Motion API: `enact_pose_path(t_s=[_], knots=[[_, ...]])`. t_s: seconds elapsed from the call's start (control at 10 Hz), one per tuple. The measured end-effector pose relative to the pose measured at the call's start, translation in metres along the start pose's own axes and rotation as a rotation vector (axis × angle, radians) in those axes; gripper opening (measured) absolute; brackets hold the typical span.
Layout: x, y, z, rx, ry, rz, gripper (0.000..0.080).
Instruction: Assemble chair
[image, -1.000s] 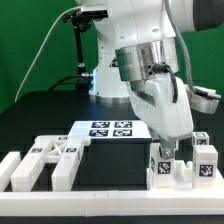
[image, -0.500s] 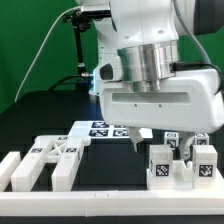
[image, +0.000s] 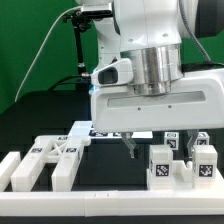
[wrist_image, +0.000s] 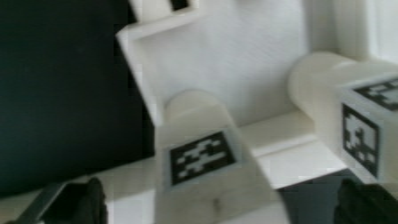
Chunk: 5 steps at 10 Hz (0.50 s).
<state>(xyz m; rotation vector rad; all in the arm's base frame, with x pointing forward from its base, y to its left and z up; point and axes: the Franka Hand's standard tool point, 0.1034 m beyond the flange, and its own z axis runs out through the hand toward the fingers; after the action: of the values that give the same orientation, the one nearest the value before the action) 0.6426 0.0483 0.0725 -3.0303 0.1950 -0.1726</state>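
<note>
Black counter (image: 40, 112): your end effector (image: 148, 148) now stands upright, no longer tilted, jaws spread wide, holding nothing. White tagged plastic chair blocks (image: 160, 168) sit at the exterior view's right, just beside it. Looks like a release; chair not yet joined, expect another pickup.

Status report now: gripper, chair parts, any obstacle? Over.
Gripper open, holding nothing. Chair parts lie apart, unassembled. One tagged part directly under gripper; no obstacle seen.
</note>
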Motion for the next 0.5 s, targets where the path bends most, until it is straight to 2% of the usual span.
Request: enact_pose_path(t_s=[0.2,0.3,0.4,0.5], knots=[[0.0004,0.0015,0.0009,-0.003,0.000,-0.056,0.0649],[0.0003,0.0015,0.0010,-0.003,0.000,-0.030,0.0549],[0.0003,0.0016,0.0011,-0.002,-0.001,0.001,0.0367],[0.0002,0.0015,0.0012,-0.002,-0.001,0.061,0.0367]])
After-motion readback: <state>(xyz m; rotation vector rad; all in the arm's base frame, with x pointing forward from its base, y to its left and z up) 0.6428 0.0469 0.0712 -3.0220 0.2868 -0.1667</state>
